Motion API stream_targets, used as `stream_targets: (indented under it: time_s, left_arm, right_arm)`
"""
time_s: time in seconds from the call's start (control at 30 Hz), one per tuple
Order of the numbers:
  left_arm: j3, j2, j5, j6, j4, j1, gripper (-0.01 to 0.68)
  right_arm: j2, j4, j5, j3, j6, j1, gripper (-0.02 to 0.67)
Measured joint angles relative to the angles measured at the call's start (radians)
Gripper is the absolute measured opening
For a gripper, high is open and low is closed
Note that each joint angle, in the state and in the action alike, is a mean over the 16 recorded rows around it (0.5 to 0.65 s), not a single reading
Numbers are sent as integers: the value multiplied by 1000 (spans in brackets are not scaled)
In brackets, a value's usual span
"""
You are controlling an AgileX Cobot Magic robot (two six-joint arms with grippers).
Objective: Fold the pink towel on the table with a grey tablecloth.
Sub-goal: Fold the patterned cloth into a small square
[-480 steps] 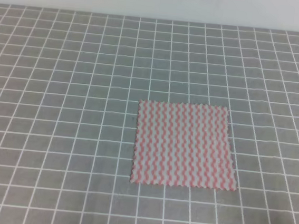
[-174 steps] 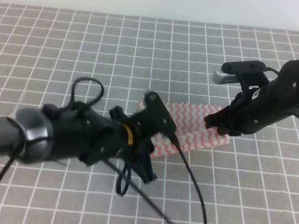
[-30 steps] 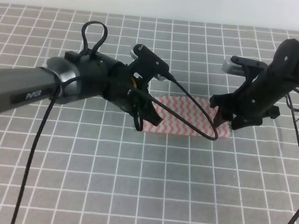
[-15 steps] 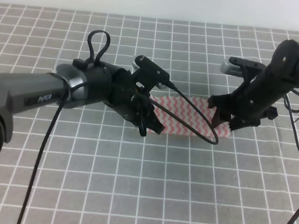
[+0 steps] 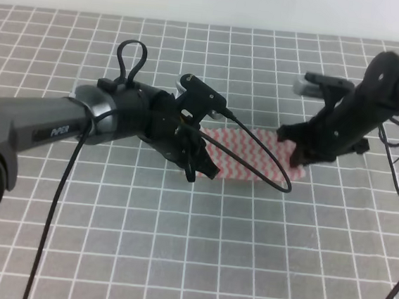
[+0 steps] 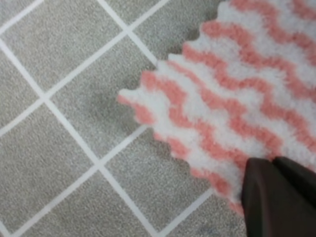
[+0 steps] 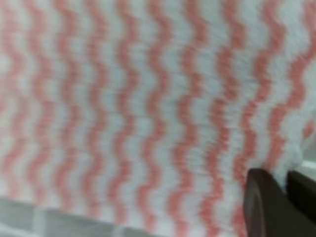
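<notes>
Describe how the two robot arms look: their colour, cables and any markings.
Both arms are black. The left arm has a thick dark grey tube with small white lettering, a yellow ring near the wrist, and thin black cables looping above and trailing past its tool. The right arm carries a silver-grey part on top and loose black cables.

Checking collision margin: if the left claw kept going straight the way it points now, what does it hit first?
Most likely the thin pink-and-white zigzag-striped towel. The left claw points down at its left end, with the fingertip right over the serrated edge. The grey grid-printed tablecloth lies directly beneath; whether it already touches is unclear.
</notes>
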Motion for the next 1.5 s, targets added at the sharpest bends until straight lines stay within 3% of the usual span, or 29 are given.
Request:
stream_targets:
  time_s: [0.4, 1.0, 1.5]
  left_arm:
    - [2, -58, 41, -1, 1, 1, 0]
    - [5, -389, 113, -4, 16, 3, -1]
    - [5, -434, 216, -5, 7, 3, 0]
  right_arm:
    - [-38, 114, 5, -16, -105, 32, -12]
    - [-43, 200, -31, -25, -161, 124, -15]
    - [5, 265, -111, -27, -164, 206, -13]
